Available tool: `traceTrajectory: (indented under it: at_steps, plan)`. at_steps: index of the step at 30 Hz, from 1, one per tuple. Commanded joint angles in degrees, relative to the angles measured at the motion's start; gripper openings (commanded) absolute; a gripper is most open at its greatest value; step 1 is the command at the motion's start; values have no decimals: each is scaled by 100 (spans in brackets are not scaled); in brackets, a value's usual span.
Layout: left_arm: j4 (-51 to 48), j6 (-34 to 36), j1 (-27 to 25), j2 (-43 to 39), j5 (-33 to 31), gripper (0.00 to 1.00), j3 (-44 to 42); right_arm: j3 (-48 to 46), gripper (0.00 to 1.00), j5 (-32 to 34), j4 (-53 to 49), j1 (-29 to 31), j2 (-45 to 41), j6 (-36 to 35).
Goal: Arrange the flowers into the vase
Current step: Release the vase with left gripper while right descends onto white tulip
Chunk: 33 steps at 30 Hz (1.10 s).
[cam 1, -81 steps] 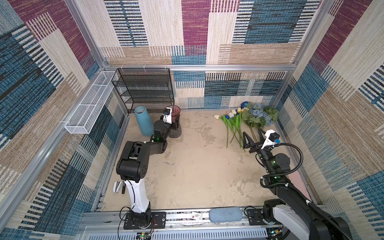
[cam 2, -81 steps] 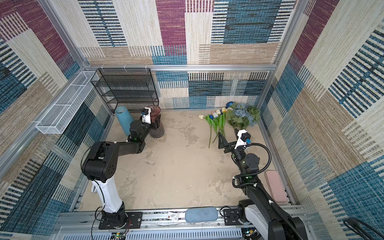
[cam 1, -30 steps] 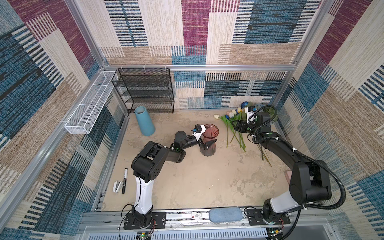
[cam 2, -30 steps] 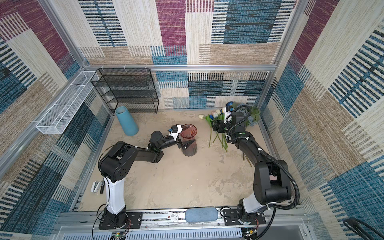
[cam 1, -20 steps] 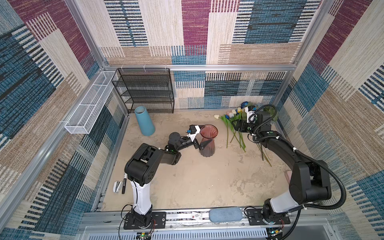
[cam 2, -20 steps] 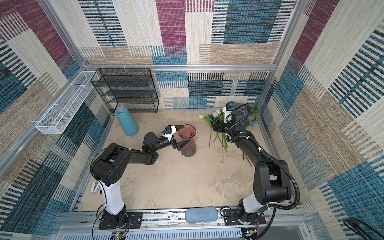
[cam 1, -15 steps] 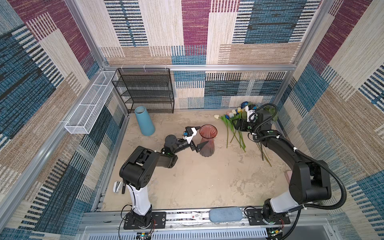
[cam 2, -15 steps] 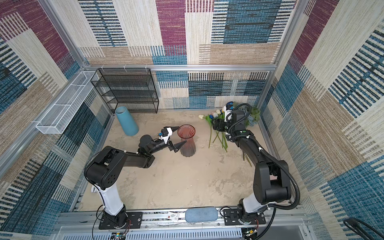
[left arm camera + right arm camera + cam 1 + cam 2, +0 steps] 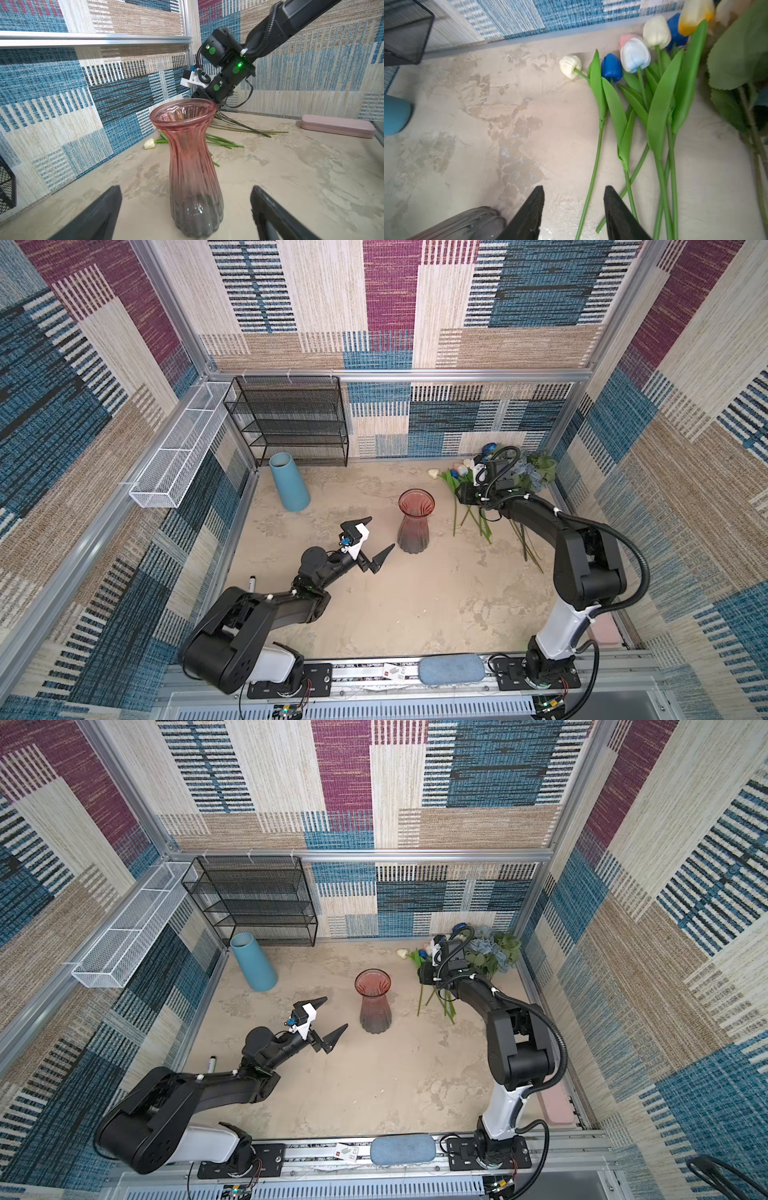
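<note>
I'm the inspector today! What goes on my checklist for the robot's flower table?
Surface: beige blotchy tabletop.
Job's things: pink glass vase upright, empty; tulips lying flat, back right.
Clutter: blue vase, black mesh rack, white wire basket, pen, pink case.
Grippers: left gripper open, empty, beside the vase; right gripper half open, tulip stem between its jaws.
Cables: black cable loops along the right arm.
Surroundings: woven patchwork walls, metal frame.
</note>
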Motion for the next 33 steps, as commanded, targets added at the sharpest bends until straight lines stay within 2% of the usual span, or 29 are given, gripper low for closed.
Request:
traceTrajectory:
  at_steps: [1,5,10,13,19,23,33]
  plan:
    - [-1117,3,-180,-637,-637,99,-307,413,47,491,-274,15,431,-1]
    - [-1779,-213,-481,-1420,-1298,99,-635,1049,48,877,-753,18,959,-115]
    - [-2010,-144,-803,-2042,-1830,100,-1034,1583,45,594,-1142,72,1405,-163]
    - [-1973,-48,-853,-1900,-1842,100,-919,1625,42,855,-1221,212,1463,-125]
    - [-1373,-101,-870,-1198,-1617,99,-740,1866,41,907,-1380,382,1706,-22]
    - [-1470,-242,-876,-1277,-1380,99,-689,2099,43,1110,-1651,387,1954,95]
    - [-1594,-160,-879,-1341,-1453,99,-659,2029,43,1097,-1434,387,2208,170]
